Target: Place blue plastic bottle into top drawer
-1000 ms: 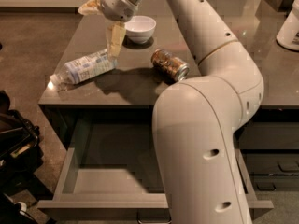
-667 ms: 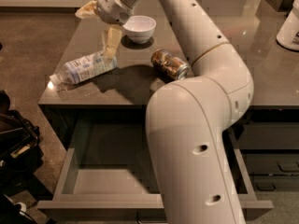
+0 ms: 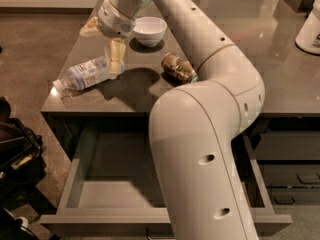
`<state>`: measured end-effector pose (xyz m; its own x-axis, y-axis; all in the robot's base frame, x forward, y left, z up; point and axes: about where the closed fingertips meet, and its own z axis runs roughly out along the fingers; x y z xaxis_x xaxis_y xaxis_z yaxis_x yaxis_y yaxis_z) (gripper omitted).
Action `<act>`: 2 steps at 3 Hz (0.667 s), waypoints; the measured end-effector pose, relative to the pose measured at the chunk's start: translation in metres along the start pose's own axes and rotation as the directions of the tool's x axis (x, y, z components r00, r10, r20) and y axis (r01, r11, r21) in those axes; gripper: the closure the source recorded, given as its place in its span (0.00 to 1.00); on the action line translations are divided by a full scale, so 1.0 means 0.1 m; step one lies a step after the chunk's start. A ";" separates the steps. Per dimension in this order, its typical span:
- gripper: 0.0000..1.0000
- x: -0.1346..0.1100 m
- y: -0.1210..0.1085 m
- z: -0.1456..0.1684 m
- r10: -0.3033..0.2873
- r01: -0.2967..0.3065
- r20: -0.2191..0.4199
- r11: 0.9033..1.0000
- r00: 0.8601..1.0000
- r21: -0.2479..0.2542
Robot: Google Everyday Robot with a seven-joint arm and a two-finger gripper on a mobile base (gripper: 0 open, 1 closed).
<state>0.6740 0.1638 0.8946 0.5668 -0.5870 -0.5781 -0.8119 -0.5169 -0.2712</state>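
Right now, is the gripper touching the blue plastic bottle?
Cannot tell. In the camera view the open gripper hangs over the counter, one finger overlapping the base end of the blue plastic bottle; neither contact nor a gap shows plainly.

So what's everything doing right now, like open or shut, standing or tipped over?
Blue plastic bottle: lying on its side on the counter.
Top drawer: pulled open.
Gripper: jaws open, above the bottle's end.
Can: lying on its side.
Bowl: upright.
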 end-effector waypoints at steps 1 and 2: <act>0.00 0.03 0.11 0.17 0.031 -0.033 -0.037 0.997 0.999 -0.064; 0.00 0.05 0.14 0.29 0.043 -0.047 -0.052 0.995 0.998 -0.086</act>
<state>0.6614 0.1715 0.8658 0.5379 -0.6404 -0.5482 -0.8229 -0.5401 -0.1764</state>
